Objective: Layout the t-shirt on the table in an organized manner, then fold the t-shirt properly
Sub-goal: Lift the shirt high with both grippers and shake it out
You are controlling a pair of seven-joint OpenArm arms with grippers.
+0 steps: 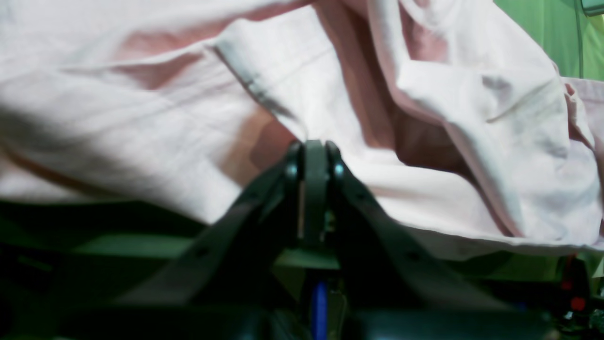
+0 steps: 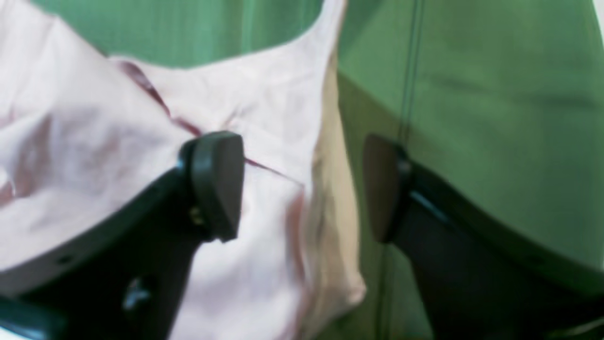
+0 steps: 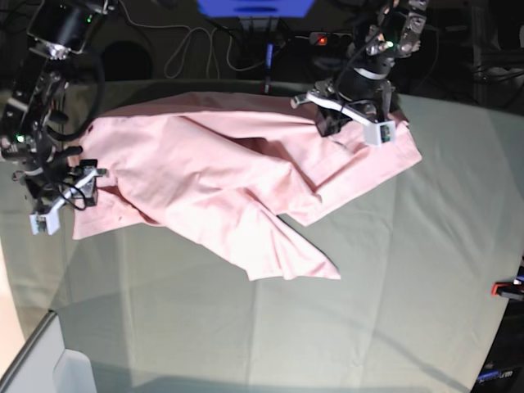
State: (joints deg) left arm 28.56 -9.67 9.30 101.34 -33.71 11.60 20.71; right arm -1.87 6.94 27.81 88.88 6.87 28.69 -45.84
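The pale pink t-shirt [image 3: 221, 180] lies crumpled and partly doubled over on the grey-green table [image 3: 393, 270], reaching from the left edge to the back right. My left gripper [image 1: 312, 150] is at the shirt's back right corner [image 3: 348, 131], shut on a pinch of the t-shirt [image 1: 424, 94], which drapes away from the tips. At the shirt's left end is my right gripper [image 2: 302, 186], also seen in the base view [image 3: 78, 184]. It is open, and a hem edge of the t-shirt [image 2: 264, 118] lies between its fingers [image 2: 217, 184]. The lettering is hidden.
A red-and-black clamp [image 3: 508, 288] sits at the table's right edge. Cables and a power strip [image 3: 327, 38] run behind the back edge. A pale box corner [image 3: 49, 368] stands at the front left. Bare cloth-covered table stretches in front of the shirt.
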